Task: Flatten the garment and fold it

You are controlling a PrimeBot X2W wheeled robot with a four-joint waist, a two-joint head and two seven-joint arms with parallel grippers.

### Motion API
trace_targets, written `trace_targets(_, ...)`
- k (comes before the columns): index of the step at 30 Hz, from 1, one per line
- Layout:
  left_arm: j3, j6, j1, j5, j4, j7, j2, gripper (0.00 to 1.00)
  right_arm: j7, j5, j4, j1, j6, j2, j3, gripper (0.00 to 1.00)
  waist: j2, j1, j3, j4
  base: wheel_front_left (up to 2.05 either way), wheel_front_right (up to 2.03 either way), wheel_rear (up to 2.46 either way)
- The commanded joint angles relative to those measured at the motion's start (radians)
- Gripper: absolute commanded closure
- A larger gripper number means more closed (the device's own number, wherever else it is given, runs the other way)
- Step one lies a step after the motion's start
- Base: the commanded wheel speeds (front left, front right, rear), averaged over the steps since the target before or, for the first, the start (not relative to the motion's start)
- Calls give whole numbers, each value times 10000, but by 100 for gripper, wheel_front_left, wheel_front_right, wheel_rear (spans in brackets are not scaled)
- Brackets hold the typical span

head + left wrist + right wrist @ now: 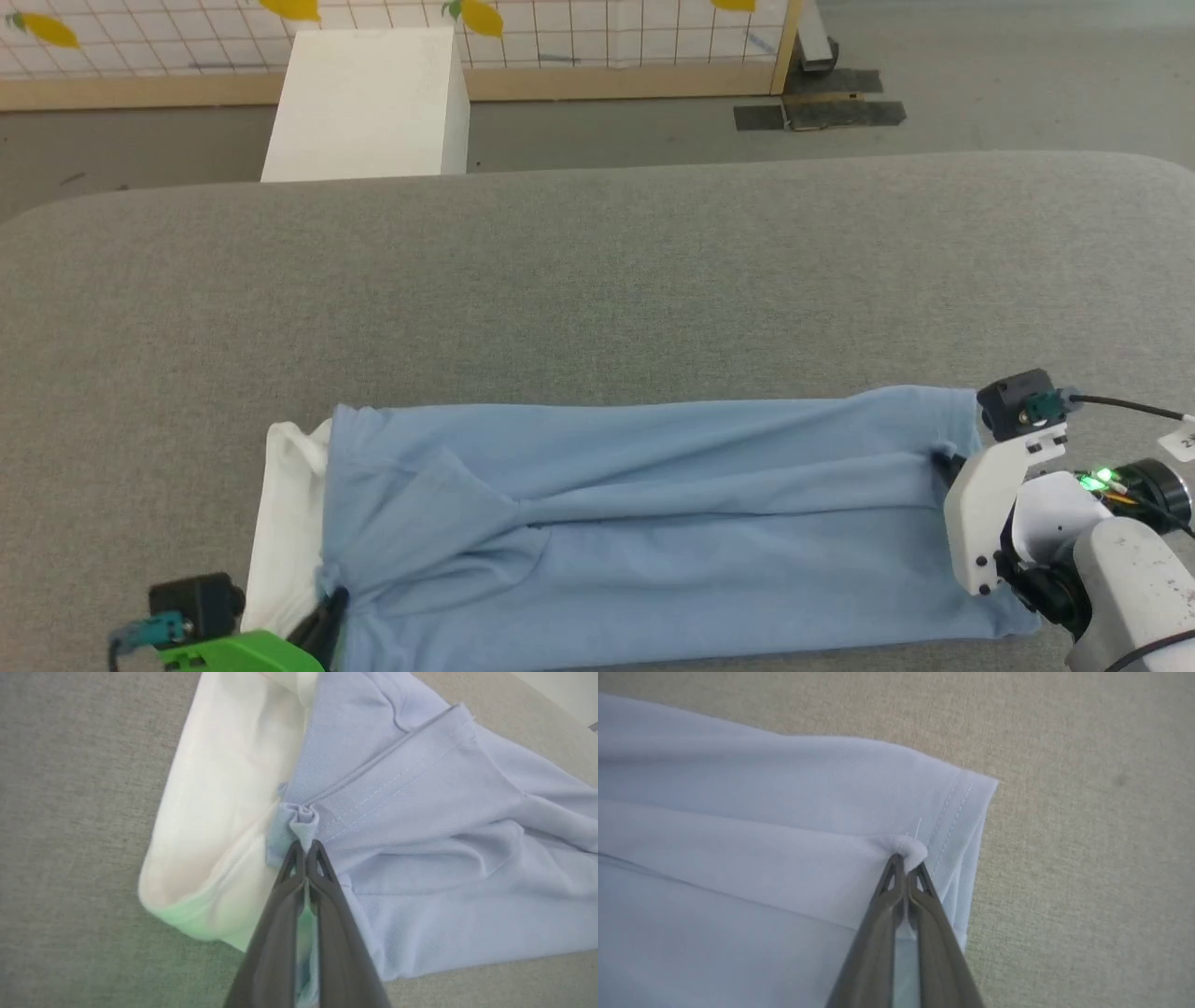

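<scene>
2 end effectors (306, 844) (906, 859) tight on garment (653, 523)

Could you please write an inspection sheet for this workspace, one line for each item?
surface: grey cloth-covered table, smooth.
job's things: light blue shirt lies in a long folded band near the front edge, white collar at its left end.
clutter: nothing seen.
grippers: left gripper shut on shirt fabric beside the collar; right gripper shut on fabric near the stitched hem.
cables: black cable at the right wrist.
surroundings: white box, gridded wall panel, grey floor.
</scene>
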Motion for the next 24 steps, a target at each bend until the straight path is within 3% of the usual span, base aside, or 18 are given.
trace_targets(1, -120, -96, -29, 76, 205, 66, -65, 100, 145, 52, 164, 123, -17, -27, 34, 100, 0, 1, 127, 114, 0, 0, 0)
trace_targets(4, -359, -246, -210, 99, 749, 113, -215, 100, 514, 88, 583, 134, -17, 77, -53, 98, 0, 1, 170, 197, 0, 0, 0)
trace_targets(5, -405, -252, -255, 93, 885, 128, -271, 100, 588, 101, 659, 144, -17, 118, -89, 68, 0, 1, 166, 213, 0, 0, 0)
trace_targets(6, -461, -250, -306, 86, 1030, 149, -343, 53, 632, 142, 700, 167, -17, 181, -125, 9, 0, 1, 152, 230, 0, 0, 0)
trace_targets(7, -500, -261, -339, 72, 1107, 146, -408, 5, 655, 190, 727, 192, -17, 239, -217, 0, 0, 1, 132, 241, 0, 0, 0)
trace_targets(8, -498, -276, -383, 46, 1150, 50, -509, 0, 631, 228, 719, 239, -17, 305, -349, 0, 0, 1, 82, 263, 0, 0, 0)
trace_targets(15, -253, -275, -473, 168, 977, -1061, -913, 0, -227, 276, -49, 996, -17, 862, -1501, 0, 0, 1, -356, 387, 0, 0, 0)
trace_targets(24, -102, 182, -1255, 1770, 1176, -3281, -947, 0, -2348, -52, -1523, 2162, -17, 2207, -3187, 0, 0, 1, -864, 451, 0, 0, 0)
